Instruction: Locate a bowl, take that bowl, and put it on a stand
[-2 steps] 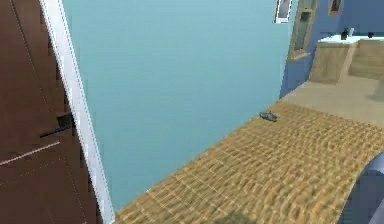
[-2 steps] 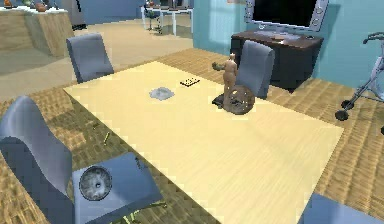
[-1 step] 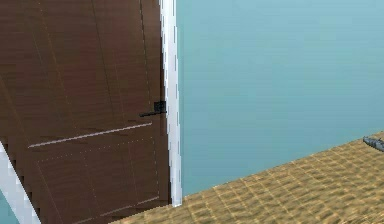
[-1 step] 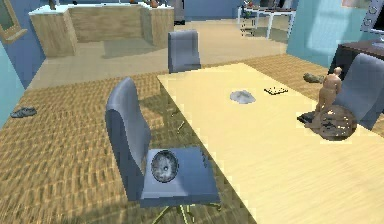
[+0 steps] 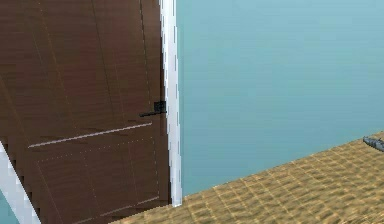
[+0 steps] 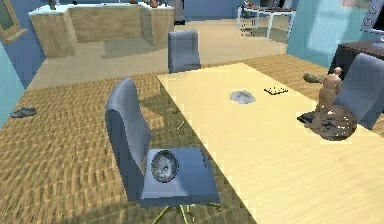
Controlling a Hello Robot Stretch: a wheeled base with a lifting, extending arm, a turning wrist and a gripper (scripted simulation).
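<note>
Ahead of me a brown door [image 5: 85,100] meets a blue wall [image 5: 280,80]. Out to my side a round grey bowl [image 6: 165,168] lies on a blue chair [image 6: 125,115] just beside the pale table [image 6: 260,150], which carries a shallow grey dish [image 6: 241,97] and a brown statue [image 6: 328,95]. I cannot tell how my jaws stand

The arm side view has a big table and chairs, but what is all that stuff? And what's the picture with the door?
Both pictures come from cameras on a wheeled robot with one arm. The forward view looks ahead: a brown door, a blue wall and woven floor. The arm side view looks out sideways. There a pale yellow table carries a brown statue, a small grey roundish thing and a small dark flat square. A blue chair stands at its far end. A nearer chair has a round grey thing on its seat, perhaps the bowl the robot wants.
</note>
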